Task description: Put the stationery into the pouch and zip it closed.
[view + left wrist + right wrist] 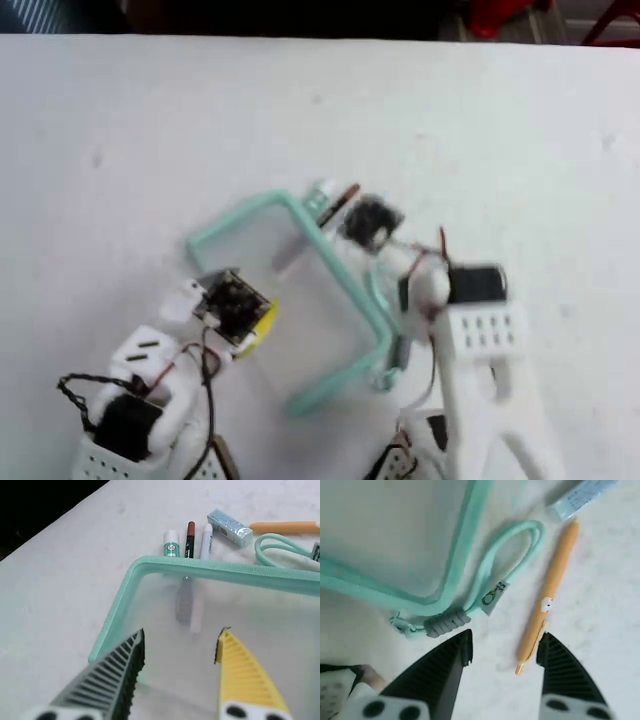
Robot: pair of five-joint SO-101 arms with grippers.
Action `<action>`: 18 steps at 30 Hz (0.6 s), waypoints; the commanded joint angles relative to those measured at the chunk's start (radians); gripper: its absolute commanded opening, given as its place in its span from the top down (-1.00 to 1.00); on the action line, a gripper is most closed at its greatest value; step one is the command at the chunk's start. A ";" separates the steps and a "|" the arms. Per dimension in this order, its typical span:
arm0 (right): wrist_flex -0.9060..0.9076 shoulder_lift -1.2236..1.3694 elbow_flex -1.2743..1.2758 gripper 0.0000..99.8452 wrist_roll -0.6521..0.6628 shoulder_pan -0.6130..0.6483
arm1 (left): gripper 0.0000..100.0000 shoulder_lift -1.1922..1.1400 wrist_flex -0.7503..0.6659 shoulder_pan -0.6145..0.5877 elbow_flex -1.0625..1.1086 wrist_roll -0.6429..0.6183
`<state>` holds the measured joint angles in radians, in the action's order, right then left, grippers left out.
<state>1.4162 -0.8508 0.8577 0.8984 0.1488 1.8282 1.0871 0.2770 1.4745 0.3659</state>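
White table (120, 120) with the mint-edged clear pouch (340, 275) lying flat on it, left gripper (181, 635) hanging over it with jaws spread, right gripper (506, 636) also released, just above the orange pen (551, 587) beside the pouch's cord loop (505, 555).

The left gripper (181, 632) hangs over the pouch (225, 572). Ahead of its fingertips a glue stick (171, 542), pencil (190, 535) and marker (206, 539) lie side by side across the pouch's rim, with an eraser (229, 527) just beyond. A pen (547, 597) lies just ahead of the right gripper (505, 636), with the strap loop (520, 535) between it and the pouch's corner.
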 commanded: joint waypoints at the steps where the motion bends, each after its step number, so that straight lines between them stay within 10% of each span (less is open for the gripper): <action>1: 0.021 -0.203 0.120 0.60 0.124 0.027 | 0.51 0.001 -0.025 -0.005 -0.006 -0.012; 18: 0.084 -0.326 0.362 0.59 0.718 0.104 | 0.51 0.001 -0.023 -0.007 -0.006 -0.012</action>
<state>1.4883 -1.2236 1.2244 1.5766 0.2179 1.8282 1.0871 0.2770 1.4745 0.3659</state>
